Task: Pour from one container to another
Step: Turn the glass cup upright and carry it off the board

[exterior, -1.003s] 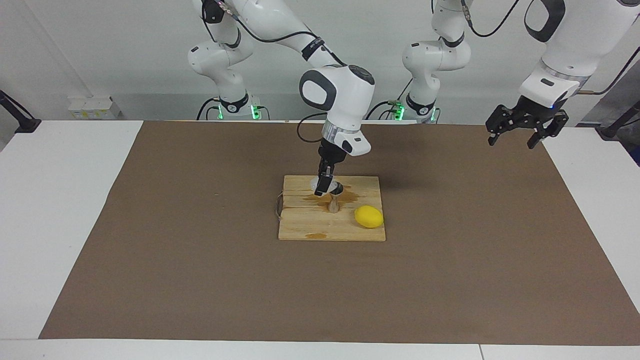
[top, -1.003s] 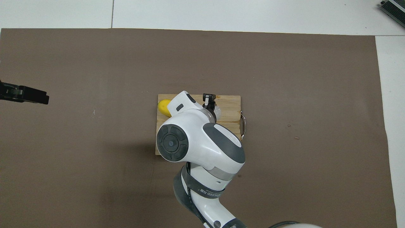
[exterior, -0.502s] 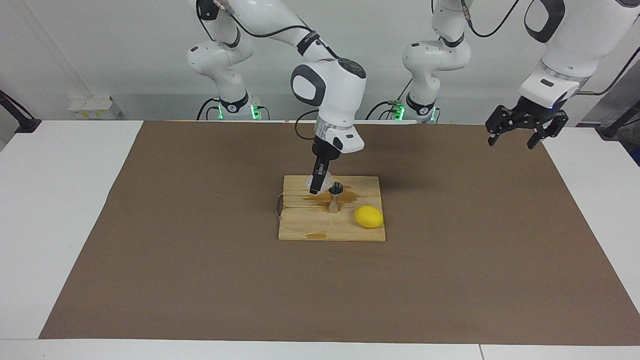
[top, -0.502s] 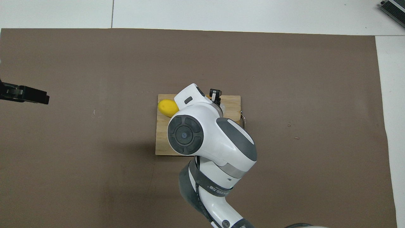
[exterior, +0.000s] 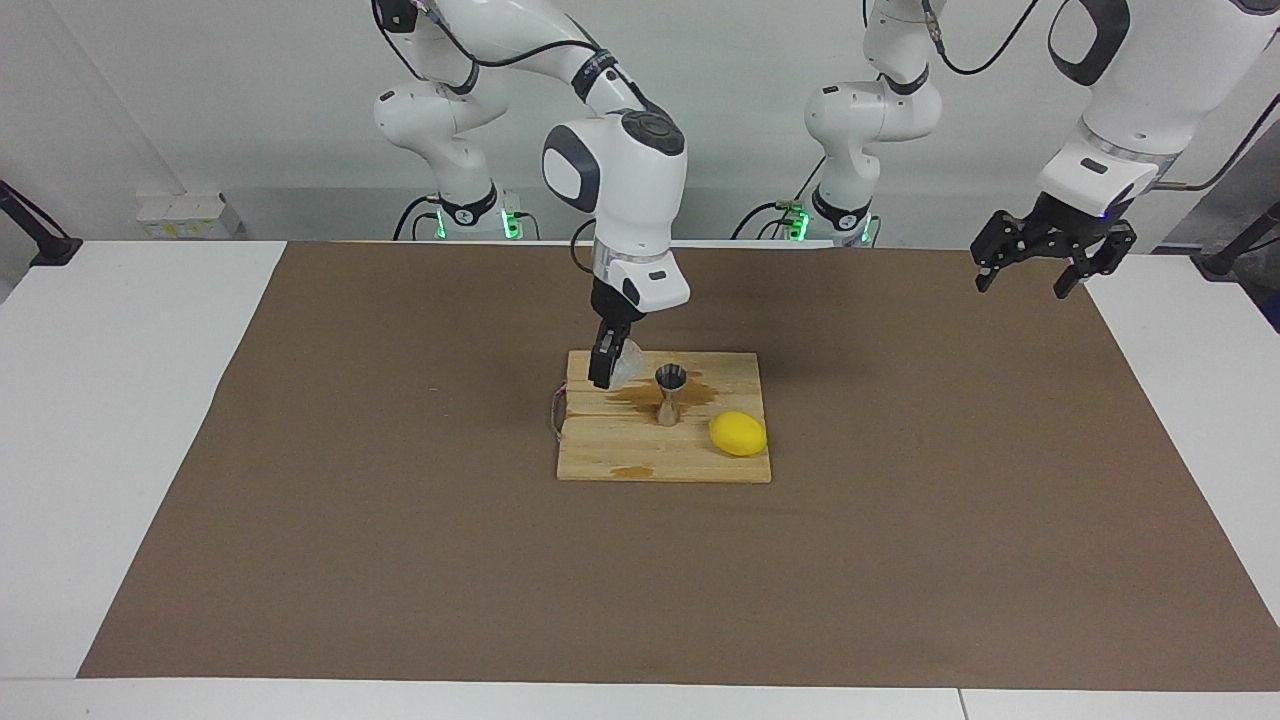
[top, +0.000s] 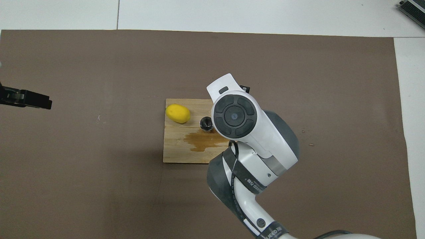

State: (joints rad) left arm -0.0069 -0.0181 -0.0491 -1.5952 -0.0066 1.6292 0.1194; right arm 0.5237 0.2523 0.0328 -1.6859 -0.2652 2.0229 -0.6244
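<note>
A steel hourglass jigger (exterior: 670, 394) stands upright on a wooden board (exterior: 690, 465). It also shows in the overhead view (top: 206, 122). My right gripper (exterior: 607, 366) is shut on the clear bumpy glass cup (exterior: 626, 366). It holds the cup tilted, well above the board, beside the jigger toward the right arm's end and apart from it. In the overhead view the right arm hides the cup and the gripper. My left gripper (exterior: 1032, 268) waits open and empty in the air over the mat's edge at the left arm's end, also seen from overhead (top: 26, 100).
A yellow lemon (exterior: 738, 433) lies on the board (top: 179, 152) beside the jigger, toward the left arm's end, also in the overhead view (top: 178, 113). A brown wet stain (top: 203, 144) spreads on the board near the jigger. A brown mat (exterior: 400, 520) covers the table.
My right gripper has carried the cup off the jigger's mouth toward the right arm's end. The jigger and the stain now show from overhead. The left arm has not moved.
</note>
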